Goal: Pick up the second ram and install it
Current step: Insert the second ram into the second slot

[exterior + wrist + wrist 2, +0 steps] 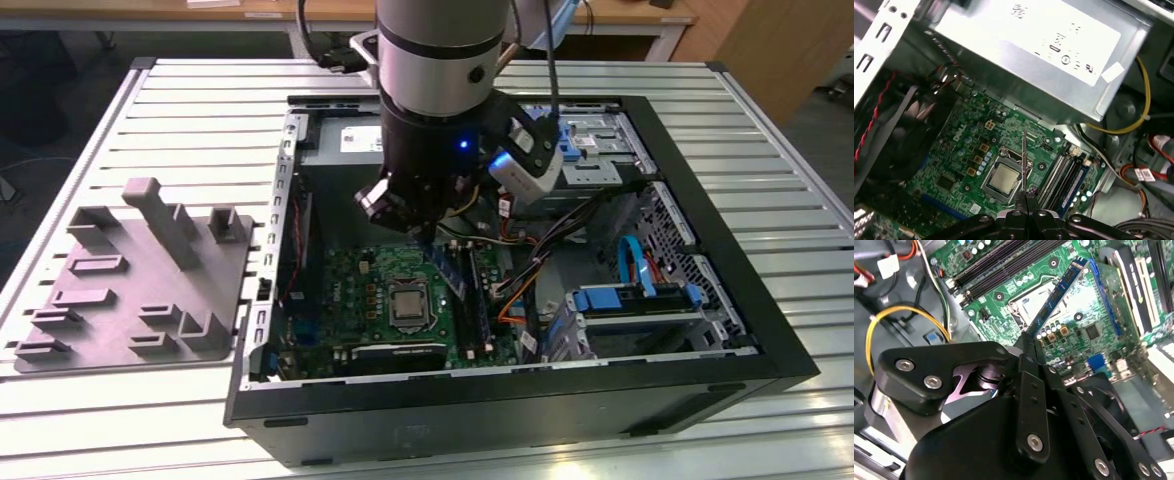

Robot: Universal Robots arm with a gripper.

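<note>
- In the exterior view, the gripper (424, 228) is seen inside the open computer case (534, 405), at twelve o'clock of the CPU socket (404, 300). The second ram (461, 272) is seen hanging below it, at about two o'clock of the socket, over the motherboard (354, 290). A grey fixture tray (134, 280) is set at nine o'clock of the case.
- In the second wrist view, the gripper (1029, 340) is seen closed to the board's thickness on one end of the ram (1059, 292), which appears held clear of the motherboard (999, 297) and is not yet seated.
- In the first wrist view, the ram (1024, 155) is shown edge-on over the CPU socket (1004, 179), just beside the memory slots (1061, 175). A blue stick (1080, 182) is already seated in one slot.
- The ram is judged light, stiff and thin, yet fragile. It is best taken by its flat faces at one end, away from the contact edge.
</note>
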